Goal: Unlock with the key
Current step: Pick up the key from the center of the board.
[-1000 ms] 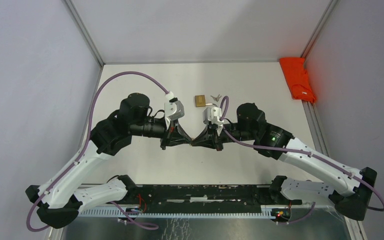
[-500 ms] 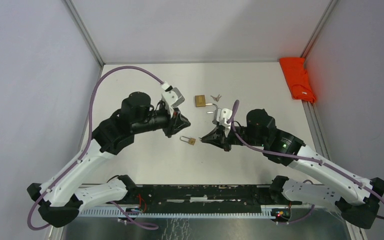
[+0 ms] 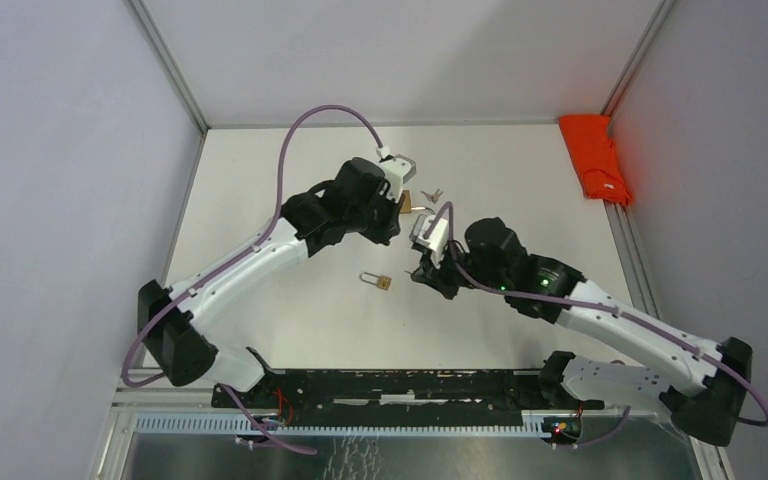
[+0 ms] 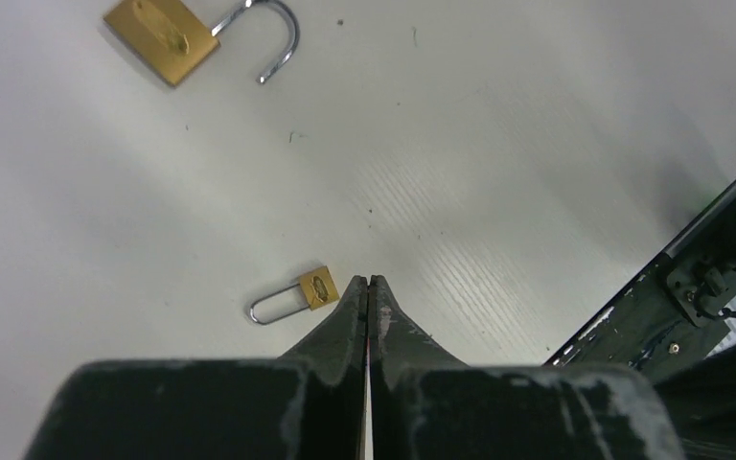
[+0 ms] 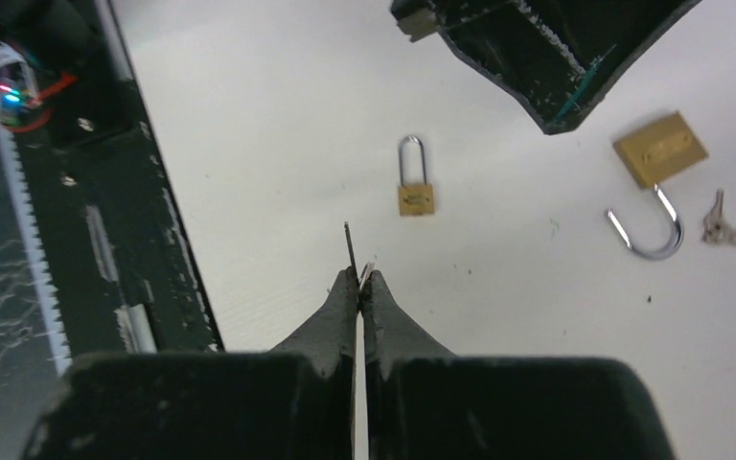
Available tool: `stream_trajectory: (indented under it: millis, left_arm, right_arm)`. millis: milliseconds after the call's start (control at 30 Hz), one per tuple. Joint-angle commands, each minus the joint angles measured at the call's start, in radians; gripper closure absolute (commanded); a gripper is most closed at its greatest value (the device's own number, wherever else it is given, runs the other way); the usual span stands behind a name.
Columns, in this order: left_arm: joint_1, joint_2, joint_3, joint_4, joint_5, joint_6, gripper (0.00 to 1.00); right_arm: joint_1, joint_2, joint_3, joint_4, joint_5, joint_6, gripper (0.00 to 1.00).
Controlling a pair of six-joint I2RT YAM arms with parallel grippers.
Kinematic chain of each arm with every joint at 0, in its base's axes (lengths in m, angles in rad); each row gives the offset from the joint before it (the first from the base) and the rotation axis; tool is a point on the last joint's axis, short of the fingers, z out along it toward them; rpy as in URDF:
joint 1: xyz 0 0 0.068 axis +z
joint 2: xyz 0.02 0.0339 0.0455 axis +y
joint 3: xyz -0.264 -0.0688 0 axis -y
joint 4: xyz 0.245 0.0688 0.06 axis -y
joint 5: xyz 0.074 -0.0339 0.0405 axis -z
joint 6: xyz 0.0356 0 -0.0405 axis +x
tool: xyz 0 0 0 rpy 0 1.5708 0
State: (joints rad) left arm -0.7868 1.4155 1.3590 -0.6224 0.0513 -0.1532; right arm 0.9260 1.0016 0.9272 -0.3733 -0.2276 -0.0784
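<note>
A small brass padlock [image 3: 376, 281] with a long shackle lies flat on the white table, shackle closed [image 5: 415, 198] [image 4: 318, 287]. My right gripper [image 3: 420, 272] hovers just right of it, shut on a thin key [image 5: 350, 247] that sticks out past the fingertips [image 5: 359, 276]. My left gripper [image 3: 392, 228] hangs above the table behind the small padlock, shut with nothing between its fingers [image 4: 368, 281]. A larger brass padlock [image 4: 161, 38] lies farther back with its shackle swung open, partly hidden under the left wrist in the top view.
A bunch of spare keys [image 3: 433, 194] lies beside the larger padlock [image 5: 659, 149]. A red cloth [image 3: 595, 155] sits at the far right edge. A black rail [image 3: 410, 385] runs along the near edge, and grey walls enclose the table [image 3: 290, 180].
The grippers were together above the small padlock; the left one let go of the key, shut again and swung back toward the larger padlock. The right gripper pulled away slightly, still holding the key.
</note>
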Motion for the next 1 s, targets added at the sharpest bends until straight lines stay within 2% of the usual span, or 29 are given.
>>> stream_trajectory:
  millis: [0, 133, 267, 367, 600, 767, 967]
  left_arm:
    - [0.0, 0.016, 0.047, 0.0, -0.029, -0.127, 0.98]
    - [0.0, -0.003, 0.037, 0.001, -0.013, -0.161, 0.98]
    - [0.0, -0.075, -0.014, 0.04, 0.067, -0.159, 0.98]
    - [0.0, -0.163, -0.093, 0.103, 0.14, -0.126, 0.98]
    - [0.0, -0.375, -0.295, 0.284, 0.2, -0.056, 0.98]
    - [0.0, -0.394, -0.308, 0.333, 0.237, -0.043, 0.98]
    - [0.0, -0.347, -0.272, 0.338, 0.254, -0.026, 0.98]
  right_arm:
    - [-0.006, 0.081, 0.056, -0.015, 0.117, 0.023, 1.0]
    - [-0.022, 0.139, 0.082, -0.001, 0.153, 0.034, 1.0]
    - [-0.062, 0.162, 0.1, 0.015, 0.14, 0.055, 1.0]
    - [-0.088, 0.159, 0.099, 0.046, 0.075, 0.076, 1.0]
    - [-0.118, 0.135, 0.121, 0.054, -0.035, 0.126, 1.0]
    - [-0.119, 0.165, 0.138, 0.083, -0.167, 0.163, 1.0]
    - [-0.12, 0.205, 0.133, 0.153, -0.286, 0.216, 1.0]
